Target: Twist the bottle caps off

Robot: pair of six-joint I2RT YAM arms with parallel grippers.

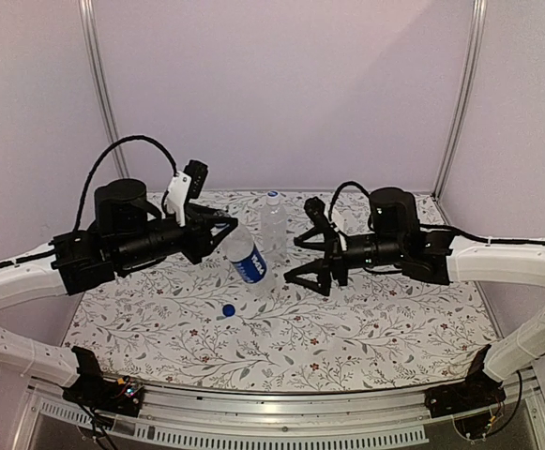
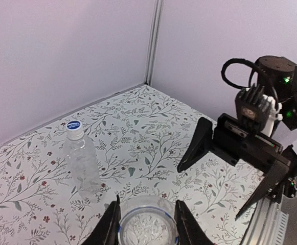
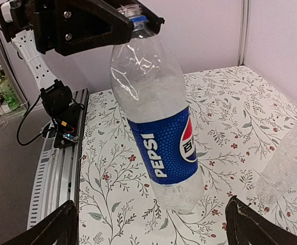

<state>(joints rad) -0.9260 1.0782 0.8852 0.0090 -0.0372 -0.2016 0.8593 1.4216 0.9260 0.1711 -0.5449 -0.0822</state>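
Left hand clamps the tilted labelled bottle at its uncapped neck. Right hand, spread wide, is beside it. A blue cap lies on the surface. The plain bottle stands upright.

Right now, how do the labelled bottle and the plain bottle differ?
Label: the labelled bottle has a blue label; the plain bottle has none.
Pose: the labelled bottle is tilted, gripped at the neck by the left gripper; the plain bottle stands upright on the table, untouched.
Cap: the labelled bottle's mouth is open; the plain bottle has its cap on.
Both are clear plastic.
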